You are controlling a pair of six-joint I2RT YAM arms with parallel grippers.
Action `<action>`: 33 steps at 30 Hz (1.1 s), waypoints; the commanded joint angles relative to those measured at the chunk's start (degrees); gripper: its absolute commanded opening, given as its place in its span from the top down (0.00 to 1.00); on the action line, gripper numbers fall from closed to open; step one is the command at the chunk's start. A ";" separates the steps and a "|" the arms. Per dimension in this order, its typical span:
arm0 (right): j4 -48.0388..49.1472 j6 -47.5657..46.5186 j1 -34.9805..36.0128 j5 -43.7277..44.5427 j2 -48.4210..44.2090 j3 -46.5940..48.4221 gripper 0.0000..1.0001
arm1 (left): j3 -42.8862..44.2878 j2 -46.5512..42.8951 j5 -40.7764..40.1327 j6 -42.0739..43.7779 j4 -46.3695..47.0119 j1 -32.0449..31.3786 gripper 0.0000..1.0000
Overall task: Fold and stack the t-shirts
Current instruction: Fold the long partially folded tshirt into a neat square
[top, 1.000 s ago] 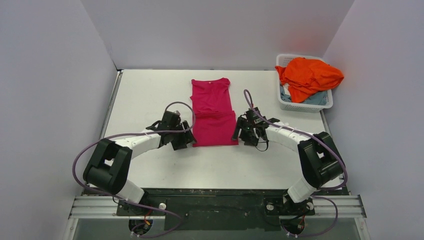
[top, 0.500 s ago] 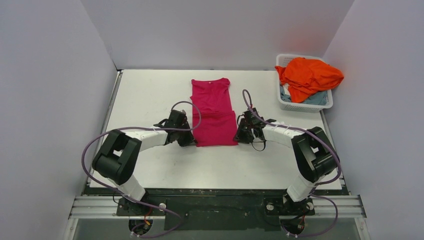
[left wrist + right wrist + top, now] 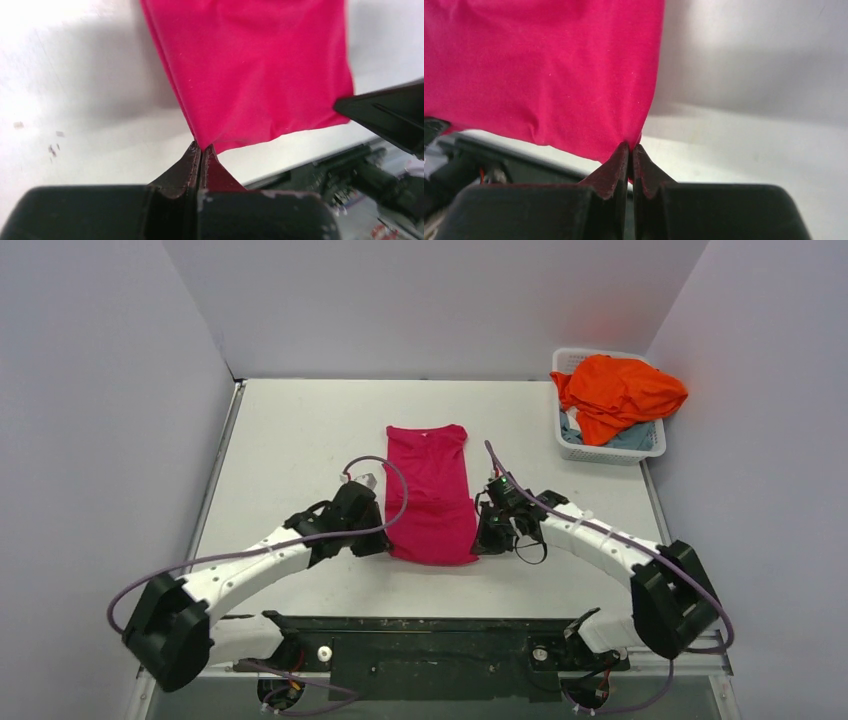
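Note:
A magenta-pink t-shirt [image 3: 432,492], folded into a narrow strip, stretches from mid-table toward the near edge, its near end lifted. My left gripper [image 3: 384,543] is shut on the strip's near left corner [image 3: 202,142]. My right gripper [image 3: 480,543] is shut on the near right corner [image 3: 630,144]. In both wrist views the pink cloth [image 3: 544,75] hangs taut between the two grips. An orange t-shirt [image 3: 617,390] is heaped over a white basket [image 3: 565,448], with a pale blue-grey t-shirt [image 3: 630,439] showing under it.
The basket stands at the back right corner of the white table [image 3: 290,430]. Grey walls close in the left, back and right sides. A black mounting rail [image 3: 430,635] runs along the near edge between the arm bases.
Both grippers closed on the pink shirt's near corners and pulled toward the near edge. The shirt has not been unfolded; it is still a strip of about the same length, shifted nearer.

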 commanded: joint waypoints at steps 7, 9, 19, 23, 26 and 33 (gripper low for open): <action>-21.09 1.94 3.28 -18.39 -18.02 -1.38 1.00 | 4.92 -22.95 -3.68 -5.51 -22.08 -6.64 1.00; -23.33 1.00 3.09 -19.30 -19.03 0.73 1.00 | 5.56 -25.35 -3.51 -5.61 -21.95 -6.78 1.00; -26.04 -5.46 -5.29 -20.96 -12.68 14.05 1.00 | 10.76 -23.31 -15.38 -4.32 -16.89 -5.34 1.00; -26.05 -8.08 -7.82 -19.83 -8.89 18.56 1.00 | 10.22 -20.02 -13.02 -4.17 -6.57 -1.17 1.00; -26.04 -9.61 -8.77 -20.32 -6.18 21.93 1.00 | 10.12 -17.23 -10.32 -3.65 -0.41 3.76 1.00; -25.77 -11.43 -12.87 -21.25 2.22 28.06 1.00 | 12.20 -9.07 -4.82 -0.79 4.69 11.56 1.00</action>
